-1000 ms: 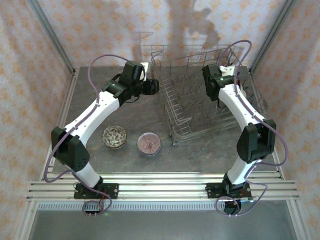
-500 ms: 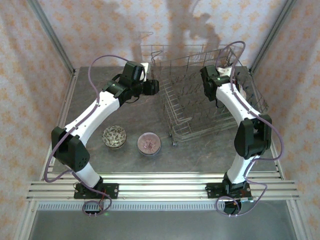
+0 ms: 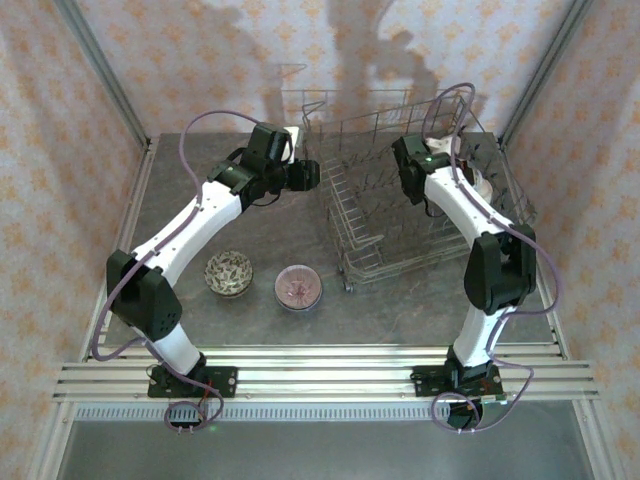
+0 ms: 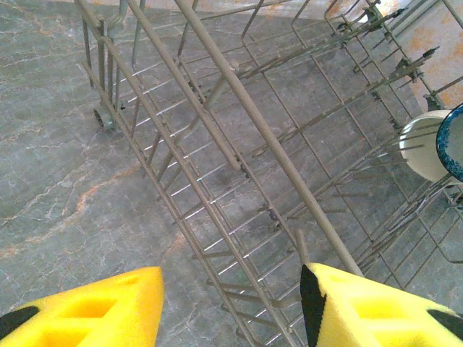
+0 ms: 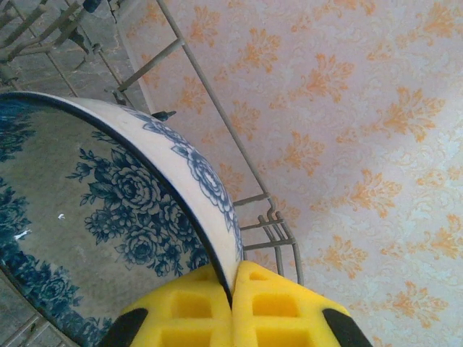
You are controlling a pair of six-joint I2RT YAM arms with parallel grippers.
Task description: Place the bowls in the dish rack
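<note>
Bowl (image 5: 108,217) in right claw (image 5: 231,278), arm (image 3: 455,205) over rack (image 3: 365,250)

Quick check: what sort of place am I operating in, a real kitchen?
Probably a mock-up test booth, not a kitchen: wallpapered panels in aluminium framing, a stone-look tabletop, and a lone wire dish rack.

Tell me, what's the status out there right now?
Left gripper open, empty, at dish rack side. Right gripper shut on blue-and-white bowl rim. Patterned bowl, pink bowl on table, unloaded.
</note>
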